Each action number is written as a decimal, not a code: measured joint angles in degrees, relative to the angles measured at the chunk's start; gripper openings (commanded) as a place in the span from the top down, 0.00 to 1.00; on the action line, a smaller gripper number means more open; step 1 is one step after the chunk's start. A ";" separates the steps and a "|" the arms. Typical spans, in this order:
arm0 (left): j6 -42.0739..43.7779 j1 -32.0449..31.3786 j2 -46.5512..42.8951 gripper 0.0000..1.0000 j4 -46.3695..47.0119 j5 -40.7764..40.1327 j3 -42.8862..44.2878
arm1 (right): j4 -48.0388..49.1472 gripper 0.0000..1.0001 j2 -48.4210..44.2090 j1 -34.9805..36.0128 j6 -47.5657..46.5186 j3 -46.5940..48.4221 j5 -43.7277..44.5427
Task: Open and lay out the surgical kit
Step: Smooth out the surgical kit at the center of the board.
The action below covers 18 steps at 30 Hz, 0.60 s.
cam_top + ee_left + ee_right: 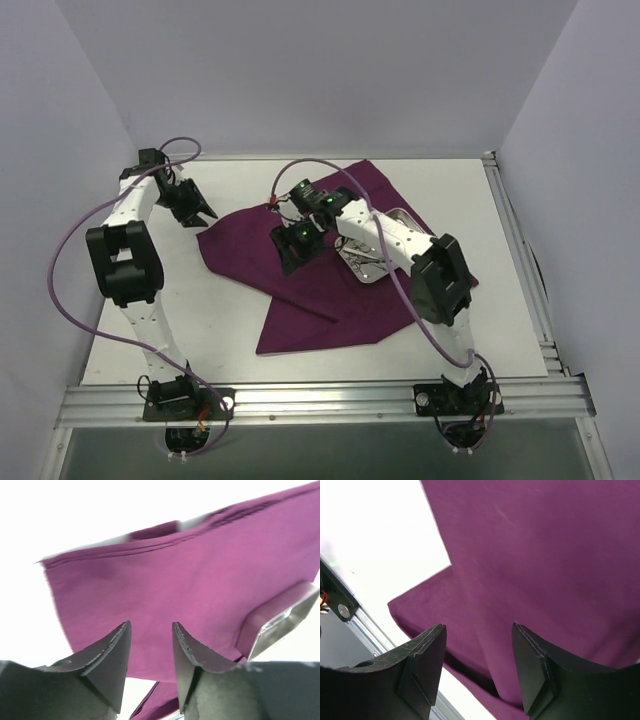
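- From the top camera you see the purple cloth [330, 295] lying spread out on the white desk [240, 330]. The shiny tray [405, 217] sits on the cloth near its right side, partly hidden under your right arm [400, 240]. Your left gripper [200, 212] is just beside the cloth's left corner. Your right gripper [292, 248] is over the middle of the cloth.
- From the left wrist camera you see your left gripper [150, 650] spread apart, with nothing between its fingers. The cloth [190, 580] is in front of it. One corner of the tray [280, 622] peeks out on the right, with cloth lying under it.
- From the right wrist camera you see your right gripper [480, 655] spread apart too, and it pinches nothing. The cloth [545, 555] is right under it.
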 measured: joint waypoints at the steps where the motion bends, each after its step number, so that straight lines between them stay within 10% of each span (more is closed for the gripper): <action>1: 0.04 0.59 -0.07 0.52 -0.35 -0.50 -0.46 | -0.15 0.45 1.11 1.09 -0.31 1.07 -0.35; 18: -1.84 4.17 -0.04 0.59 0.85 -1.46 -1.60 | 5.27 0.47 8.17 14.97 1.03 0.48 0.72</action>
